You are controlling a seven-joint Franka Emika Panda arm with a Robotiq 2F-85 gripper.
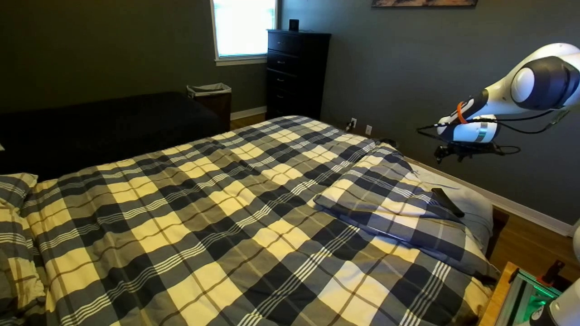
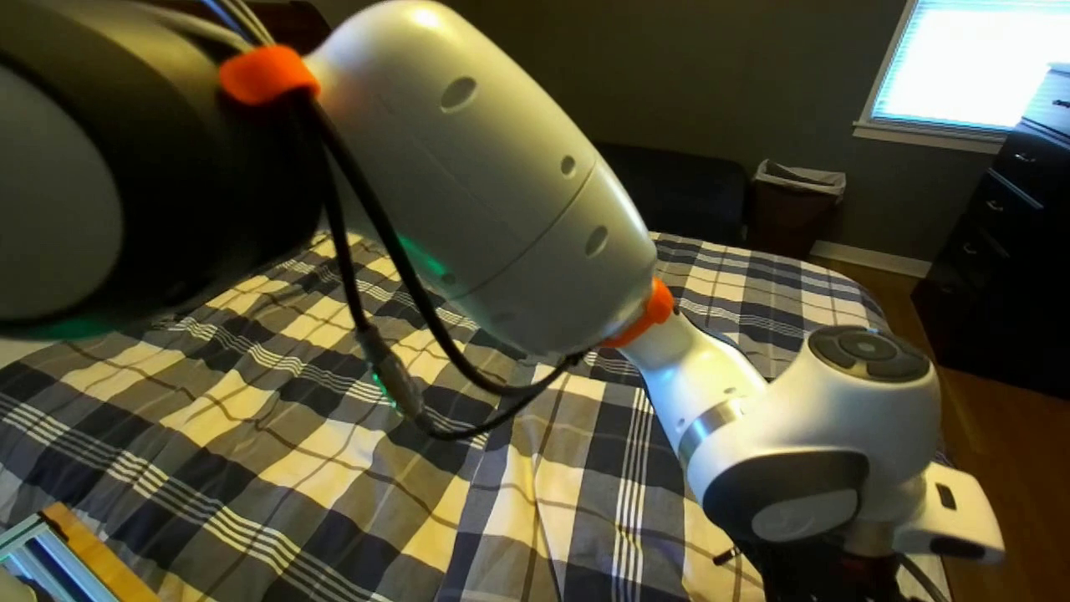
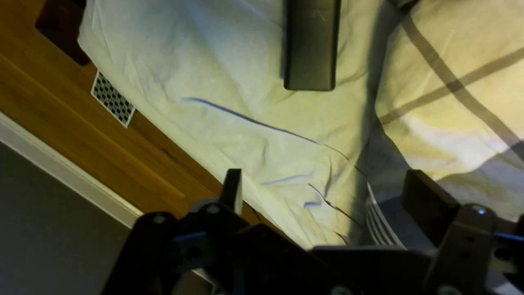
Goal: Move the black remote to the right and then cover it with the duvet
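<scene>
Nearest was the white arm [image 2: 501,192], crossing an exterior view from upper left to lower right, with orange bands [image 2: 269,75] round it and a black cable [image 2: 499,389] looping beneath. At its end was the gripper [image 3: 325,190], raised in the air at the far end from the pillows [image 1: 16,253]. In the wrist view its dark fingers [image 3: 428,205] stood spread wide, one to either side, and the pale sheet [image 3: 245,143] showed through the gap between them.

Ahead of the fingertips, and well apart from them, the black remote [image 3: 312,49] lay flat on that sheet, one end cut off by the edge of the wrist view. Just beside it was the plaid duvet [image 1: 267,194], doubled back over itself there. A strip of sheet ran between the two at the remote's visible end; towards the other end they came so close in an exterior view that I could not say whether they touched.

Past the sheet's edge were brown floorboards [image 3: 143,164] with a small black-and-white patterned rectangle [image 3: 112,99] on them, then a white skirting board [image 3: 69,176] and the grey wall [image 1: 385,68]. Across the room stood a low, dark piece of furniture [image 1: 113,122], a lined hamper [image 1: 219,106] and a tall black dresser [image 1: 298,74], with a bright window [image 1: 244,28] just beside it.
</scene>
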